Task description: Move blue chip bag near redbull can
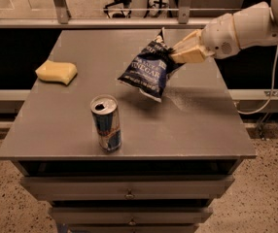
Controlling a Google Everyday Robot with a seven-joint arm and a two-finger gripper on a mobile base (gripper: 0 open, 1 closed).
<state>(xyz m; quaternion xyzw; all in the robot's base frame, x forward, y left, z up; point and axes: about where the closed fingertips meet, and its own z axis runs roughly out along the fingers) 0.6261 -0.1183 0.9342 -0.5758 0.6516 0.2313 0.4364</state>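
The blue chip bag (148, 70), crinkled dark blue foil with white lettering, hangs tilted in the air above the middle of the grey table (187, 130). My gripper (174, 55) comes in from the right on a white arm and is shut on the bag's upper right corner. The redbull can (106, 123) stands upright near the table's front edge, to the lower left of the bag and apart from it, with its silver top showing the opening.
A yellow sponge (56, 72) lies at the table's left side. Drawers (129, 194) sit under the tabletop. A rail with posts (61, 4) runs behind the table. A cable (270, 91) hangs at the right.
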